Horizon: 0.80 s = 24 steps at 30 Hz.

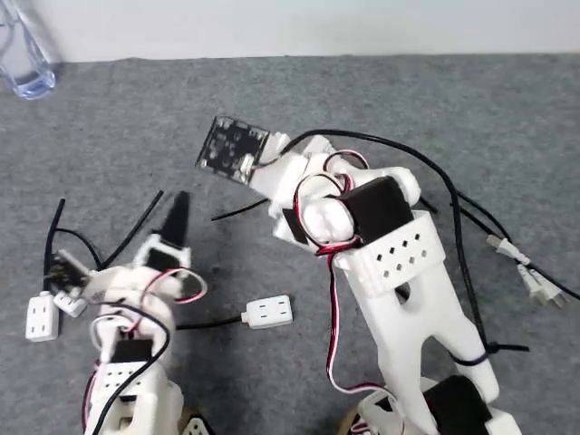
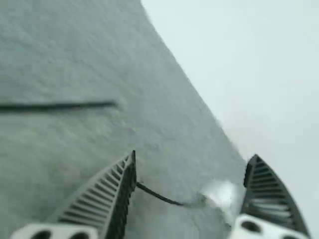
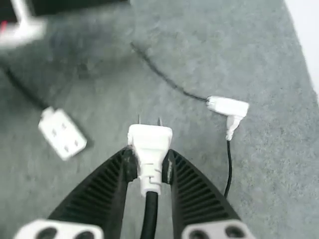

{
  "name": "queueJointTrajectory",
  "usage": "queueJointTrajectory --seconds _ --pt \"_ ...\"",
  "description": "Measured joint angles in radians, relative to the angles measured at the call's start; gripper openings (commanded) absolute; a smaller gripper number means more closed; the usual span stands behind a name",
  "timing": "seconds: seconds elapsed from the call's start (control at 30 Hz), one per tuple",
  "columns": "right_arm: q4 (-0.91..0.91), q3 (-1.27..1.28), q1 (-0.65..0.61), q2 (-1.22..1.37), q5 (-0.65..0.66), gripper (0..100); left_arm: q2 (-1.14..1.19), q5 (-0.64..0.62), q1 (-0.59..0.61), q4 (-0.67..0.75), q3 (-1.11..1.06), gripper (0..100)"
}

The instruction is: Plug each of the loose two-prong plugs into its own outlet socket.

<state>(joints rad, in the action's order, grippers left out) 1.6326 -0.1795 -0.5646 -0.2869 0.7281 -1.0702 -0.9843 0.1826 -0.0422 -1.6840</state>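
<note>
A grey felt tabletop (image 1: pixel 109 109) meets a plain white wall (image 1: pixel 317 23).

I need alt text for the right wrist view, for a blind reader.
The right claw grips a white two-prong plug, prongs pointing away, above grey carpet. A white outlet block lies to one side, a second white plug to the other.

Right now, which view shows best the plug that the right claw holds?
The right wrist view: the plug sits in the right claw, both prongs clear and pointing away. In the high view the right arm covers it. The left wrist view faces carpet and a loose cord.
</note>
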Motion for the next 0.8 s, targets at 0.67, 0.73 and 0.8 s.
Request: queueJointTrajectory --seconds 0.67,0.73,0.8 --pt "0.12 -0.006 -0.112 0.364 0.328 0.9 -0.239 0.964 0.328 -0.568 0.0 33" --pt "0.12 -0.002 -0.117 0.391 0.328 0.9 -0.305 1.008 0.328 -0.651 0.0 33" --pt "0.117 0.029 -0.117 0.405 0.328 0.9 -0.381 1.036 0.328 -0.713 -0.009 33"
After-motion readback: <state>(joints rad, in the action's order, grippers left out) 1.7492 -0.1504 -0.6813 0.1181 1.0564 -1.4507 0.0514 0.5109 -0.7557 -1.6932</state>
